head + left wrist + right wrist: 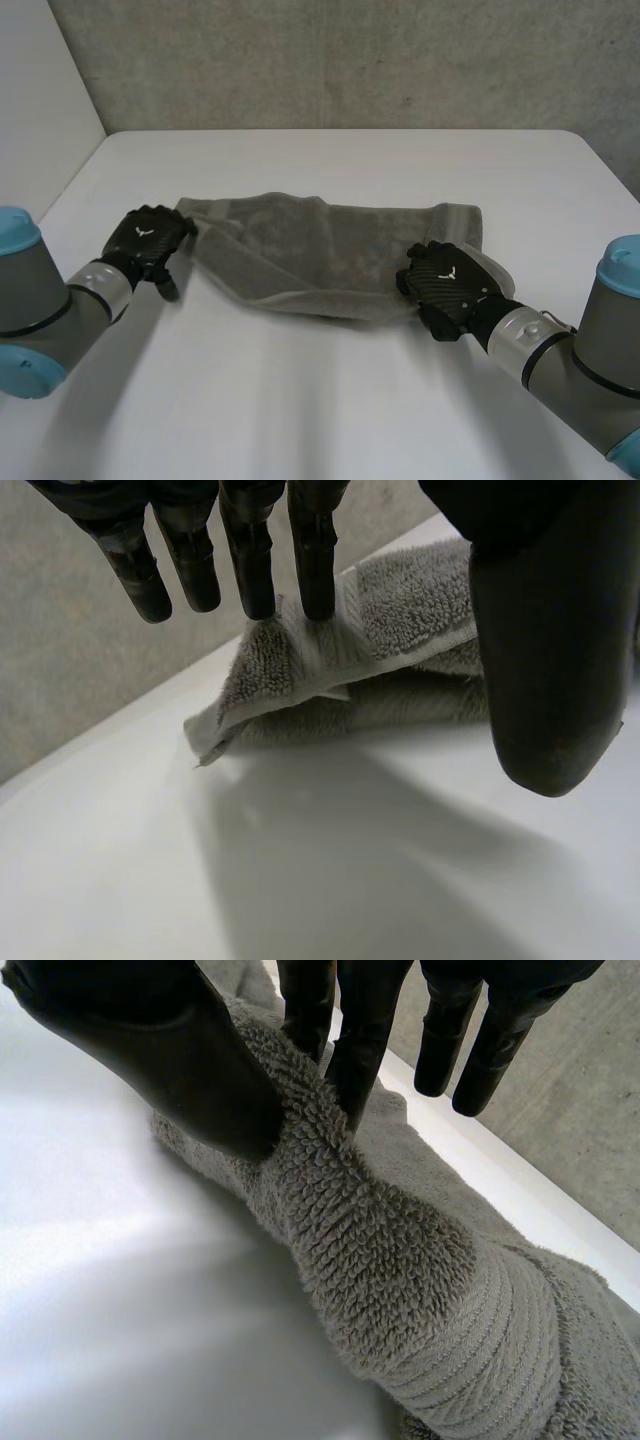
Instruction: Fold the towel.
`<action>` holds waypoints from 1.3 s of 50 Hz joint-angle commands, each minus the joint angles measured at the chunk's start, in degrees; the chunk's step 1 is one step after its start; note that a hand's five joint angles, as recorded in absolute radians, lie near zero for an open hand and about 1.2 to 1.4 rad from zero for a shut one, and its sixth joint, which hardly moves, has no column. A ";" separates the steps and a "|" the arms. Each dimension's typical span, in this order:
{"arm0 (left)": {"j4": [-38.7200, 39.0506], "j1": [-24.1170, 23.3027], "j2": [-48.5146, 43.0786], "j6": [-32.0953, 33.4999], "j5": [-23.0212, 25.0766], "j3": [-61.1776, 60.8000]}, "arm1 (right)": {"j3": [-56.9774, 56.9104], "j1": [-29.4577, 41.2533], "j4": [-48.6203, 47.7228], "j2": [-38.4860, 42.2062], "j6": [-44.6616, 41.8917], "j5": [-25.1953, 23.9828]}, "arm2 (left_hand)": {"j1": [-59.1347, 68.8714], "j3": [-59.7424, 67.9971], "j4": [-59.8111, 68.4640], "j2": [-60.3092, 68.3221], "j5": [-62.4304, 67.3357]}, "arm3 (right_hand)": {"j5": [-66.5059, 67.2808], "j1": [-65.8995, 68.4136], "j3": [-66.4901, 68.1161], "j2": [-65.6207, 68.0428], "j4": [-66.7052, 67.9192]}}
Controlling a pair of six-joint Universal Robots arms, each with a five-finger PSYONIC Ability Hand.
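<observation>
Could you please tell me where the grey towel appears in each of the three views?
Head view: the towel lies mid-table, the left hand and the right hand at its ends.
Left wrist view: towel corner at the left hand's fingertips.
Right wrist view: towel ridge pinched by the right hand.
Shared landmark: the white table beneath.

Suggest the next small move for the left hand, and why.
Probably close the left hand on the towel's corner. In the left wrist view its straight fingers rest on the corner's top layer while the thumb stands apart, so nothing is gripped there. The right hand pinches the towel's right end between thumb and fingers.
</observation>
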 commanded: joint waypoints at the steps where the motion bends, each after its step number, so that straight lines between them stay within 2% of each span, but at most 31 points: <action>1: 1.73 -1.82 -0.93 -0.21 0.10 0.98 | 0.00 -0.01 0.00 0.05 -0.08 0.01 | -6.14 -2.40 -3.22 -2.81 -0.43 | 3.91 5.32 -2.91 5.20 -4.44; 17: 1.91 -3.84 -7.09 -0.21 -0.08 7.40 | -0.09 -0.01 0.00 0.93 -0.35 -0.08 | -4.29 -2.40 -3.22 -0.96 1.42 | 3.91 5.32 -2.91 5.20 -4.44; 20: 2.52 -4.55 -7.61 -0.21 -0.16 8.54 | -0.09 -0.01 0.00 0.93 -0.35 -0.08 | 3.28 -2.40 -3.22 6.61 8.99 | 3.91 5.32 -2.91 5.20 -4.44; 21: 3.22 -4.72 -7.87 -0.30 -0.16 8.80 | -0.09 -0.01 0.00 0.93 -0.35 0.01 | 11.44 -2.40 -3.22 14.77 17.15 | 3.91 5.32 -2.91 5.20 -4.44; 22: 3.23 -4.72 -7.88 -0.30 -0.16 8.80 | -0.09 -0.01 0.00 0.93 -0.35 -0.08 | 11.52 -2.40 -3.22 14.85 17.23 | 3.91 5.32 -2.91 5.20 -4.44; 24: 5.59 -4.89 -7.96 -0.48 -0.16 8.80 | -0.09 -0.01 0.09 0.93 -0.35 -0.08 | 39.82 -2.40 -3.22 43.15 45.53 | 3.91 5.32 -2.91 5.20 -4.44; 25: 5.60 -4.90 -7.96 -0.48 -0.16 8.80 | -0.09 -0.01 0.09 0.93 -0.35 -0.08 | 39.95 -2.40 -3.22 43.28 45.66 | 3.91 5.32 -2.91 5.20 -4.44; 27: 7.79 -5.25 -7.88 -1.00 -0.08 8.28 | -0.09 -0.01 0.09 0.93 -0.35 0.01 | 54.01 -2.40 -3.22 57.35 59.72 | 3.91 5.32 -2.91 5.20 -4.44; 29: 8.23 -5.25 -7.53 -1.44 -0.08 8.01 | -0.09 -0.01 0.09 0.93 -0.35 0.01 | 56.72 -2.40 -3.22 60.06 62.43 | 3.91 5.32 -2.91 5.20 -4.44; 41: 7.89 -4.37 -0.67 -2.85 0.36 2.12 | -1.23 -0.71 3.52 0.49 -0.08 0.36 | 56.75 -2.40 -3.22 60.08 62.46 | 3.91 5.32 -2.91 5.20 -4.44; 49: 5.16 -2.70 7.06 -2.85 0.45 -4.73 | -3.25 -4.22 16.77 -4.51 -0.70 0.54 | 56.75 -2.40 -3.22 60.08 62.46 | 3.91 5.32 -2.91 5.20 -4.44; 52: 1.12 -1.21 10.23 -2.85 0.45 -7.11 | -2.90 -4.58 17.67 -5.22 -0.70 0.01 | 56.75 -2.40 -3.22 60.08 62.46 | 3.91 5.32 -2.91 5.20 -4.44; 54: -4.57 0.02 12.85 -2.85 0.45 -8.07 | -1.94 -4.93 17.23 -5.57 -0.87 -0.43 | 56.75 -2.40 -3.22 60.08 62.46 | 3.91 5.32 -2.91 5.20 -4.44; 55: -4.59 0.03 12.87 -2.85 0.45 -8.07 | -1.93 -4.93 17.23 -5.57 -0.87 -0.43 | 56.75 -2.40 -3.22 60.08 62.46 | 3.91 5.32 -2.91 5.20 -4.44; 57: -10.45 0.72 14.88 -3.02 0.37 -8.33 | -1.14 -5.28 14.87 -5.22 -2.01 -0.69 | 56.75 -2.40 -3.22 60.08 62.46 | 3.91 5.32 -2.91 5.20 -4.44; 58: -10.48 0.73 14.89 -3.02 0.36 -8.34 | -1.14 -5.28 14.85 -5.22 -2.02 -0.70 | 56.75 -2.40 -3.22 60.08 62.46 | 3.91 5.32 -2.91 5.20 -4.44; 59: -13.09 1.34 15.76 -3.03 0.45 -8.42 | -0.71 -5.45 13.37 -5.05 -3.06 -0.70 | 56.75 -2.40 -3.22 60.08 62.46 | 0.81 2.21 -2.91 2.09 -4.44; 60: -13.12 1.34 15.77 -3.03 0.45 -8.42 | -0.35 -5.80 12.40 -4.87 -4.12 -0.70 | 56.75 -2.40 -3.22 60.08 62.46 | -7.72 -6.31 -2.91 -6.43 -4.44; 61: -15.21 2.04 16.46 -3.03 0.63 -8.95 | -0.35 -5.81 12.39 -4.87 -4.13 -0.70 | 56.75 -2.40 -3.22 60.08 62.46 | -7.80 -6.40 -2.91 -6.52 -4.44; 62: -16.71 2.66 17.16 -2.94 0.71 -9.65 | -0.09 -6.42 11.61 -4.69 -5.00 -0.78 | 56.75 -2.40 -3.22 60.08 62.46 | -14.47 -13.06 -2.91 -13.18 -4.44; 65: -17.43 3.36 18.22 -2.85 0.72 -10.79 | 0.44 -7.73 11.08 -3.56 -6.32 -0.70 | 56.75 -2.40 -3.22 60.08 62.46 | -19.74 -18.33 -2.91 -18.45 -4.44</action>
